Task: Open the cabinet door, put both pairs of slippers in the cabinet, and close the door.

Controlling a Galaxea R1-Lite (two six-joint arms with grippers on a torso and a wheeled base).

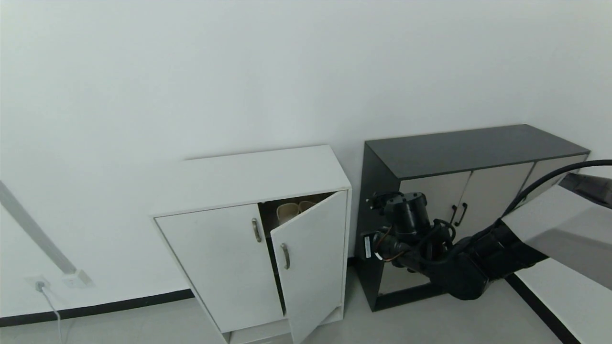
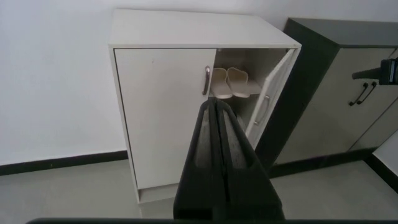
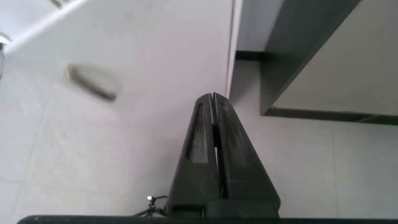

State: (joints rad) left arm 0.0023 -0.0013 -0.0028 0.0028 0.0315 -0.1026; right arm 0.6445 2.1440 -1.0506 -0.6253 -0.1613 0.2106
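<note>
We see the left claw [image 2: 214,104] and right claw [image 3: 214,97] both clenched, empty; slippers [image 1: 292,210] sit inside the cabinet [image 1: 267,177]; its right door [image 1: 311,258] hangs ajar; pushing near the hinge, we may slide off it.

No legible text, numbers, signs — anywhere.

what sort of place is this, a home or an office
Probably a plain office or lab corner, set up like an entryway: a white cabinet with slippers on its shelf, a dark cabinet beside it, bare white wall and tiled floor.
</note>
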